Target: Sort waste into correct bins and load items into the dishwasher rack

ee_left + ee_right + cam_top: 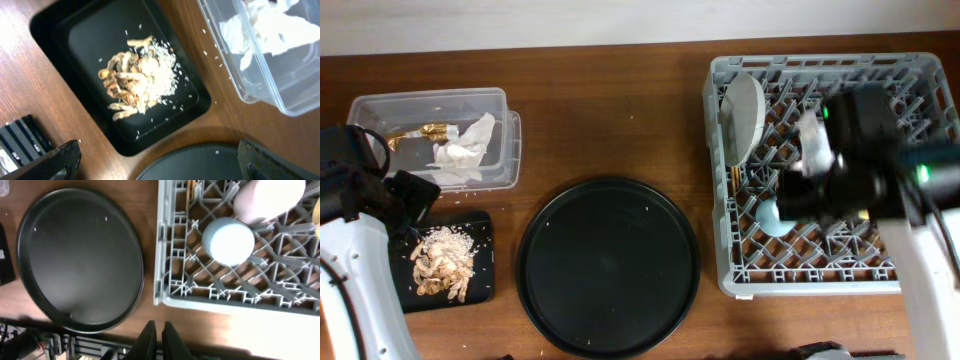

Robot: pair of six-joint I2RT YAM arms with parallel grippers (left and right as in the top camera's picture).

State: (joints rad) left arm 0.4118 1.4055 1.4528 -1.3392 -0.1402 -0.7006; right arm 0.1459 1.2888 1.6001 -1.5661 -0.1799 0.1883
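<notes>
The grey dishwasher rack (920, 75) stands at the right. In it are the pale plate (743, 115) on edge, the blue cup (770, 215) and the pink cup (812, 140). The right wrist view shows the rack (165, 255), the blue cup (227, 240), the pink cup (267, 197) and the chopsticks (189, 195). My right gripper (159, 340) is shut and empty, held above the rack (810, 195). The clear box (380, 105) holds the napkin (465, 145) and gold wrapper (430, 132). Food scraps (140, 75) lie in the shallow black tray (70, 30). My left gripper (160, 167) is open and empty beside it.
A large round black tray (608, 265) lies on the brown table between the shallow tray (480, 285) and the rack. Rice grains are scattered on the wood near the clear box (260, 95). The right arm hides part of the rack's middle.
</notes>
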